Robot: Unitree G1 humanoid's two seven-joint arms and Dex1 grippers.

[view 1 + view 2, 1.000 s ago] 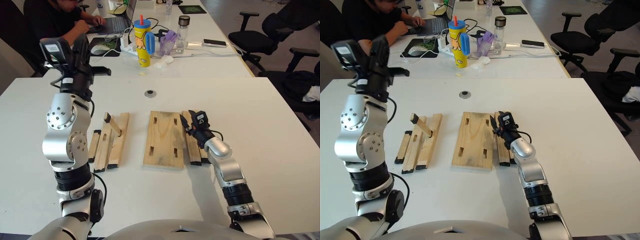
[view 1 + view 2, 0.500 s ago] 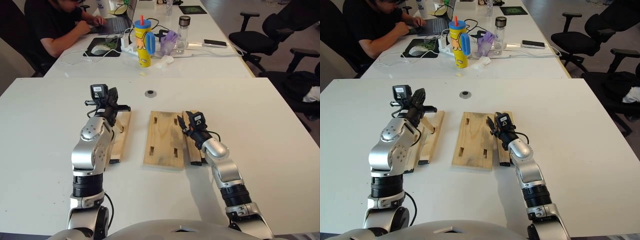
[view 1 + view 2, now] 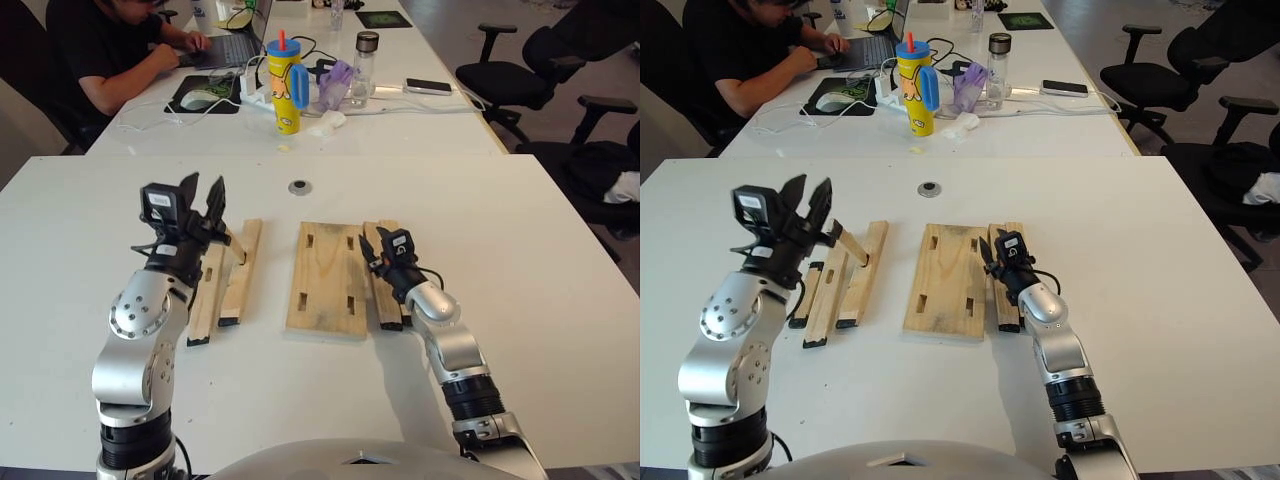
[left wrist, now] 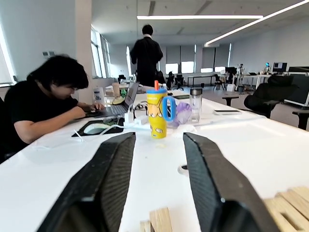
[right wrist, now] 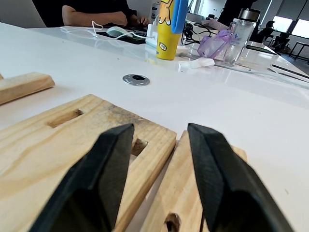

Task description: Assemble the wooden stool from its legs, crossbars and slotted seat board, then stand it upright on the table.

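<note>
**A:** Where is your seat board (image 3: 327, 278) lying?

**B:** It is lying flat on the table (image 3: 520, 250), with its four slots facing up.

**A:** And where is your left gripper (image 3: 204, 186) sitting?

**B:** It is hovering raised to the left of the board, above the sticks (image 3: 240, 275) that are lying side by side there. Its jaws are standing spread wide and are gripping nothing. One short piece (image 3: 233, 245) is leaning tilted on those sticks.

**A:** What is your right gripper (image 5: 159, 129) doing?

**B:** It is sitting low at the board's right edge, toward the far end. It is hanging over the seam between the board and the bars (image 3: 388, 300) lying just beside it. Its jaws are gaping apart too, one finger over the board and the other over the nearest bar, clamping nothing. You cannot tell whether the fingertips are touching the wood.
</note>
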